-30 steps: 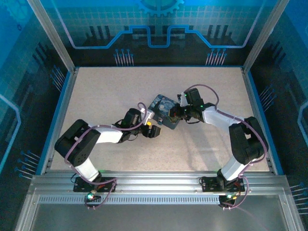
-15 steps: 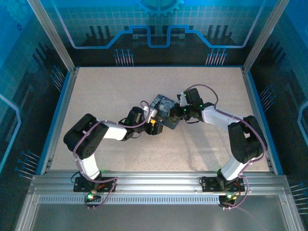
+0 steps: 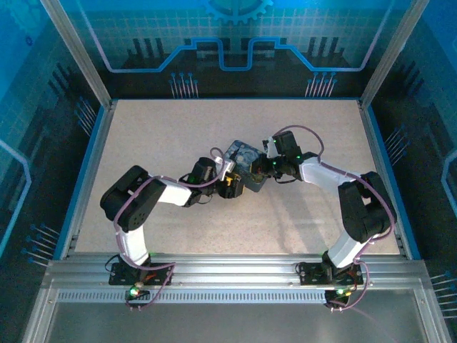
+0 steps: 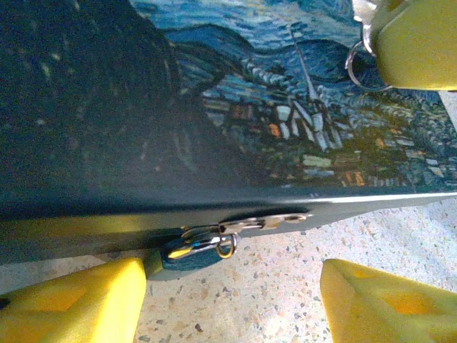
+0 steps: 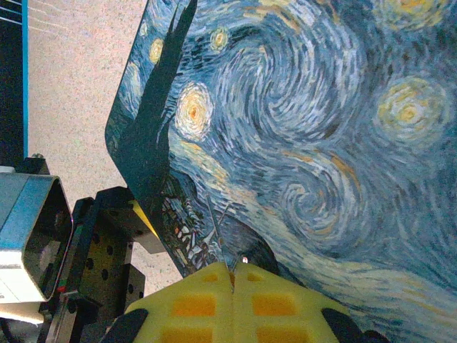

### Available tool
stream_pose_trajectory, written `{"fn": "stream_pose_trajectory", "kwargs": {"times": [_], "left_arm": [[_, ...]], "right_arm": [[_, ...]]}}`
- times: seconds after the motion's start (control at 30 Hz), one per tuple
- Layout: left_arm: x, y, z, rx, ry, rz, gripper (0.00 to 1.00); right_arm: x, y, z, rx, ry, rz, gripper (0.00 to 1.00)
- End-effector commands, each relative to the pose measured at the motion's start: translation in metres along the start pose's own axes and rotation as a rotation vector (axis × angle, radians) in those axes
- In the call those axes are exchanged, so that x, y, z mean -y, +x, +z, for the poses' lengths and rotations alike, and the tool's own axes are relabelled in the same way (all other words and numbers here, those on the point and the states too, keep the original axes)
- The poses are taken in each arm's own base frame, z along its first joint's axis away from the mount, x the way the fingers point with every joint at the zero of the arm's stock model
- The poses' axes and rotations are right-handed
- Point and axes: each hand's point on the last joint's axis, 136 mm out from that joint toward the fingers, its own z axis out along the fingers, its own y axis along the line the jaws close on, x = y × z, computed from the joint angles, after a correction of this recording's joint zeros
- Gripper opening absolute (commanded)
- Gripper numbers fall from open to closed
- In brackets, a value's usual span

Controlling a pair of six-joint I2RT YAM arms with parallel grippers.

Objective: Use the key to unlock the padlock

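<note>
The job is already under way, I think. The padlock [image 4: 189, 251] hangs on the little silver latch [image 4: 268, 221] at the front edge of the blue painted tin [image 4: 214, 107]. It looks locked, with its loop through the latch. Seen from the left wrist, it is at about 6 o'clock, just under the tin's edge and low over the tabletop [image 4: 285, 286]. The left gripper [image 4: 232, 304] is open wide and holds nothing. The padlock sits between its two yellow fingers [image 4: 71, 304], right next to the one at 7 o'clock, but I cannot tell if they touch. The right gripper [image 5: 233, 275] is shut tight. From the left wrist, its yellow finger is up at 1 o'clock over the tin's lid. A bit of silver metal pokes out beside it, which I take to be the key [image 4: 363, 13], and a small ring [image 4: 350, 68] hangs down from it. So the key seems to be picked up. What is left is to hold the padlock steady, bring the key over, push it into the keyhole, turn it, and let the loop pop open. The key is well apart from the padlock now. From above, the tin is in the middle of the tabletop, with the left gripper at its 8 o'clock and the right gripper at its 3 o'clock. I count one padlock, one key, one ring, one latch, one tin and two grippers.
</note>
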Motion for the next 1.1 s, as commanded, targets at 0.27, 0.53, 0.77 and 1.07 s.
{"fn": "stream_pose_trajectory", "kwargs": {"times": [0.27,0.53,0.77,1.07], "left_arm": [[-0.003,-0.015,0.01,0.027,-0.006,0.029,0.61],[0.006,-0.013,0.014,0.008,0.012,0.035,0.55],[0.012,-0.015,0.017,0.004,0.018,0.042,0.5],[0.012,-0.012,0.022,-0.015,0.007,0.038,0.46]], "right_arm": [[0.009,0.013,0.008,-0.042,0.033,0.001,0.0],[0.007,0.012,0.008,-0.038,0.026,0.0,0.0],[0.006,0.011,0.006,-0.033,0.026,-0.001,0.0],[0.005,0.012,0.004,-0.03,0.025,-0.002,0.0]]}}
